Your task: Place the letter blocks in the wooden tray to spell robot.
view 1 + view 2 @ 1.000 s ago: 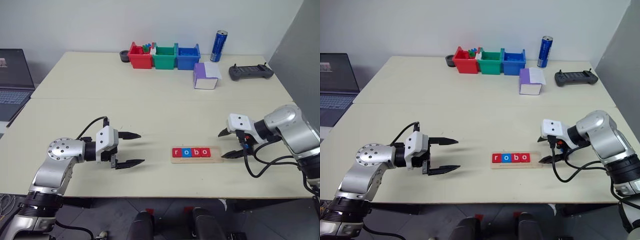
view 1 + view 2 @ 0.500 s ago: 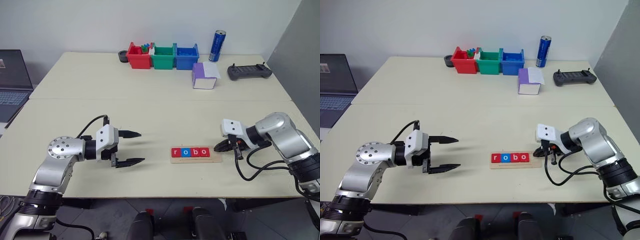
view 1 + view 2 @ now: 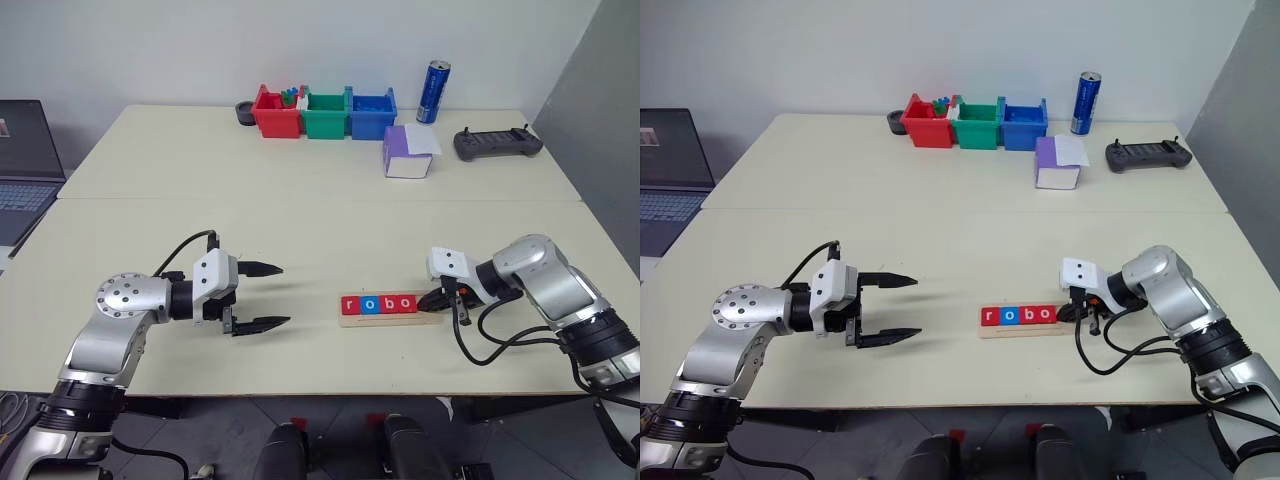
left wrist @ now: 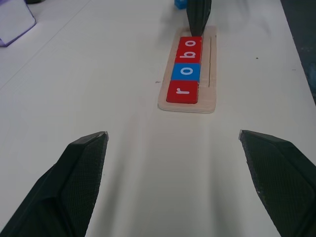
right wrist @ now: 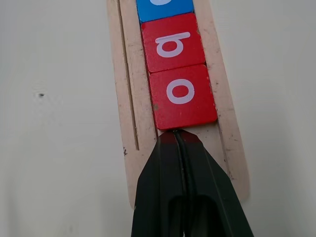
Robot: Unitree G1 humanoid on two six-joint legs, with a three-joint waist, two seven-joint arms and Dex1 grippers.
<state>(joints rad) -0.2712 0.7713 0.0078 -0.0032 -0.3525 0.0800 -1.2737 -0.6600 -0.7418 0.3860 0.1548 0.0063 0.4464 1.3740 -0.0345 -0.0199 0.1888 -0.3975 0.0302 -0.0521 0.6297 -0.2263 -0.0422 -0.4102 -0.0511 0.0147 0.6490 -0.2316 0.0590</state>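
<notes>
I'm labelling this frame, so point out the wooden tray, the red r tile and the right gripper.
wooden tray [image 4: 212, 69], left wrist view, bare grooved strip beside the tiles.
red r tile [image 4: 182, 91], left wrist view, face centre.
right gripper [image 5: 178, 140], right wrist view, shut fingertips.

- I see bright, even light from overhead, with no glare on the table [image 3: 300, 215].
- Shadows under the left gripper [image 3: 262, 296] are soft and faint.
- My left wrist view blurs its near fingers [image 4: 74, 182]; the letter blocks [image 4: 185, 69] stay sharp.
</notes>
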